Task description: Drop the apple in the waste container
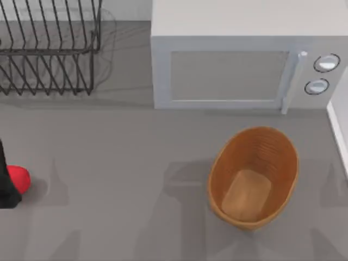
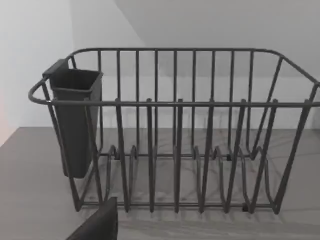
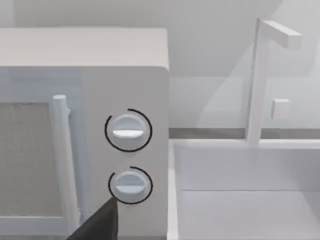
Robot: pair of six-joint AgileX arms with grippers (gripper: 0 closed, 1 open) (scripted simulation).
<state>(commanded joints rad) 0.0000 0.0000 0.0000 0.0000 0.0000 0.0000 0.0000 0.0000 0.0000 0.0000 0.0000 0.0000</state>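
Note:
The apple is a small bright red ball lying on the grey table at the far left edge of the top view. A black part of my left arm stands right against it and covers its left side. The waste container, an oval orange-brown basket with ribbed walls and a tan bottom, sits right of centre, far from the apple, with nothing inside. A dark piece of my left gripper edges into the left wrist view. A like piece of my right gripper shows in the right wrist view.
A black wire rack with a dark cup stands at the back left. A grey microwave with two dials fills the back right, just behind the basket. A white sink with a faucet lies right of the microwave.

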